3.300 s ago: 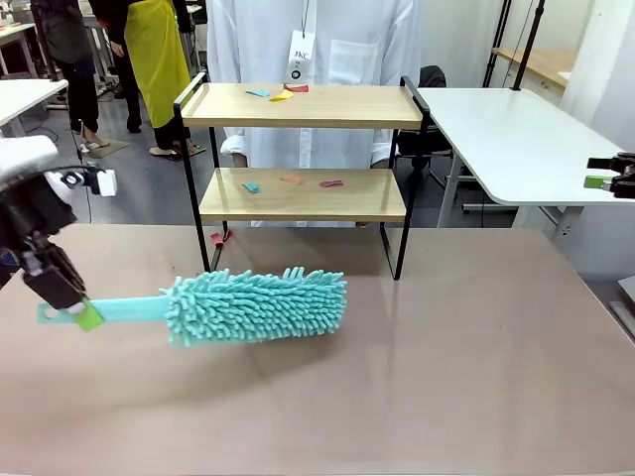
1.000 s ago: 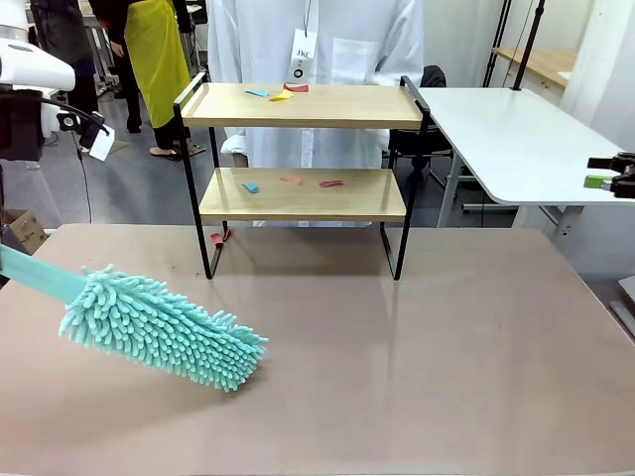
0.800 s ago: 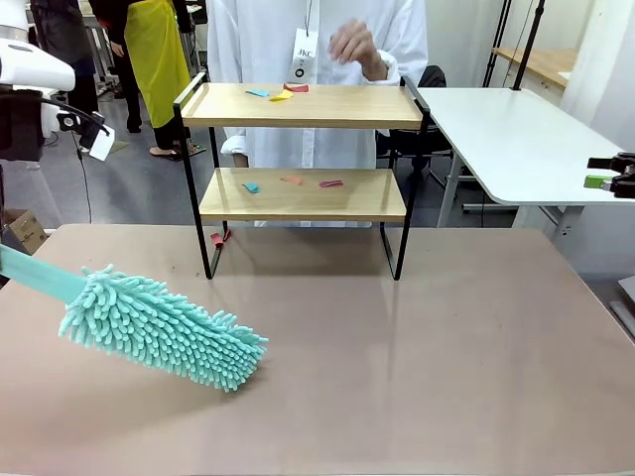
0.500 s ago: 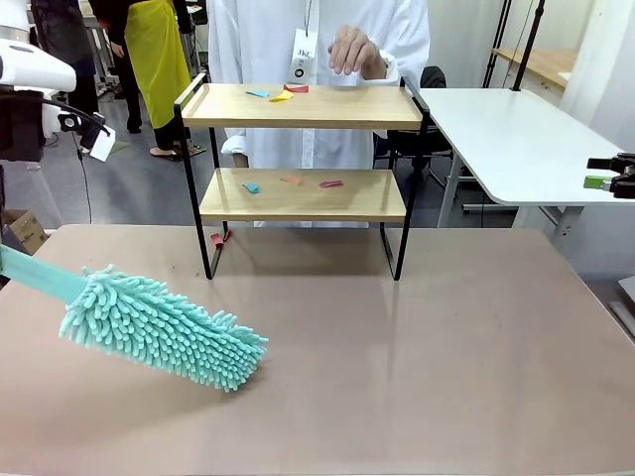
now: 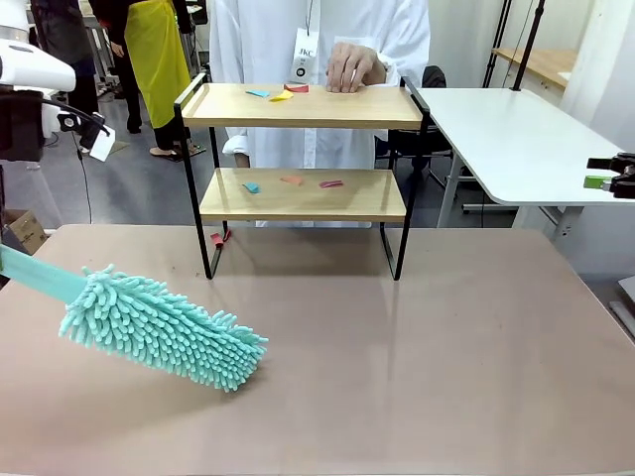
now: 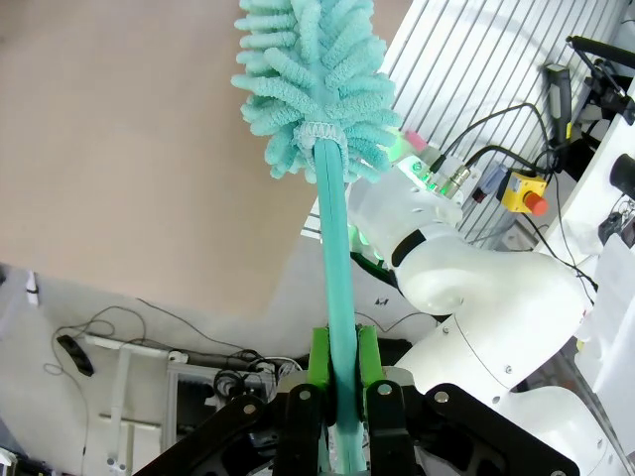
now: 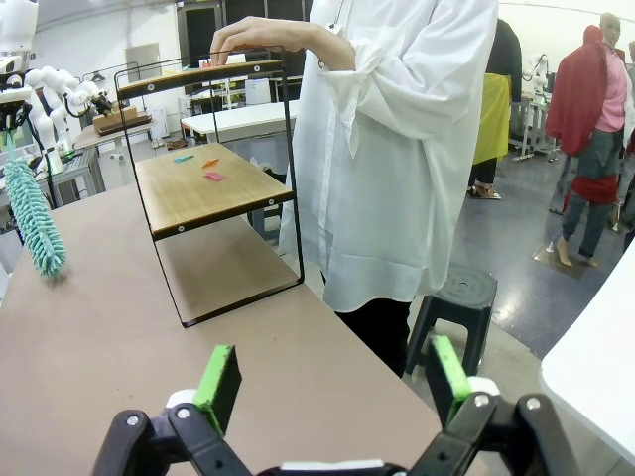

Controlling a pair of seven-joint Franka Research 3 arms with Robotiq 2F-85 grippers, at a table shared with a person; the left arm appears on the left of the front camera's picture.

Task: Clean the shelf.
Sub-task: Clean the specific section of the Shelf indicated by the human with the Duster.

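Observation:
The shelf [image 5: 303,107] stands at the table's far side, with small coloured scraps [image 5: 281,95] on its top board and more scraps [image 5: 330,183] on the lower board. In the right wrist view the shelf [image 7: 198,188] shows side-on. A teal fluffy duster [image 5: 164,325] hangs slanted low over the table's left part, its handle running off the left edge. My left gripper [image 6: 338,347] is shut on the duster handle [image 6: 335,248]. My right gripper [image 7: 332,382] is open and holds nothing; it shows at the far right [image 5: 607,179]. A person's hand [image 5: 349,67] rests on the top board.
The person in a white coat [image 5: 317,40] stands right behind the shelf. A white side table [image 5: 516,139] lies at the back right. A red scrap [image 5: 218,238] lies by the shelf's left foot. The brown table [image 5: 427,357] is bare in front of the shelf.
The person's hand has come down onto the top board. Earlier the duster swung left and tilted; over the last second it and both arms stayed still.

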